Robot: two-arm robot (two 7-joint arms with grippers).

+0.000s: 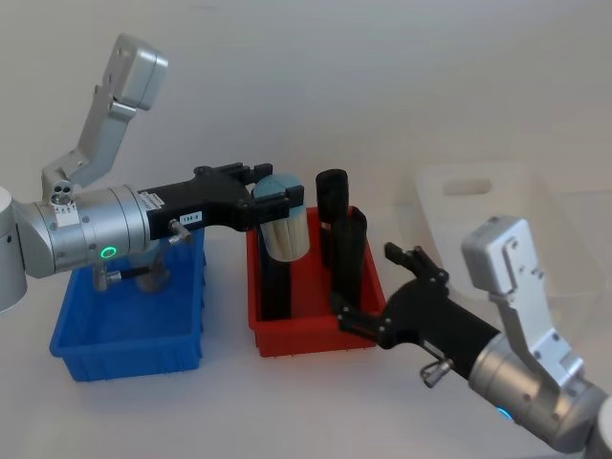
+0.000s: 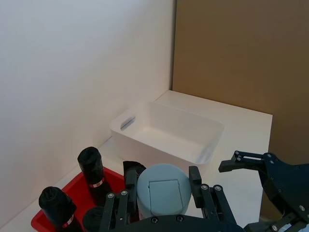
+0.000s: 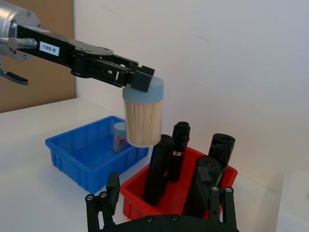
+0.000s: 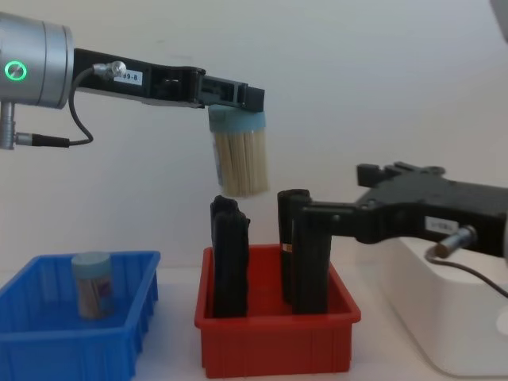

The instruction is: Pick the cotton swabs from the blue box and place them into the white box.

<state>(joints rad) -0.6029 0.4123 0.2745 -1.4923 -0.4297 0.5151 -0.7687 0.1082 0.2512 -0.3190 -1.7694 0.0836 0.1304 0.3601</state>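
Over desk [image 1: 287,402], gripped cotton swabs [image 1: 284,234] in left gripper [image 1: 273,196] fingers; needed level carry toward three o'clock white box [image 1: 478,186]; right gripper [image 1: 368,279] fingers wide.

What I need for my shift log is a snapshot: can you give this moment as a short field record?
left hand: shut on the lid of a cotton swab tub, held in the air above the red bin
right hand: open, low at the red bin's side nearest the white box
blue box: a second tub stands inside
white box: no tub inside
red bin: holds upright black rolls
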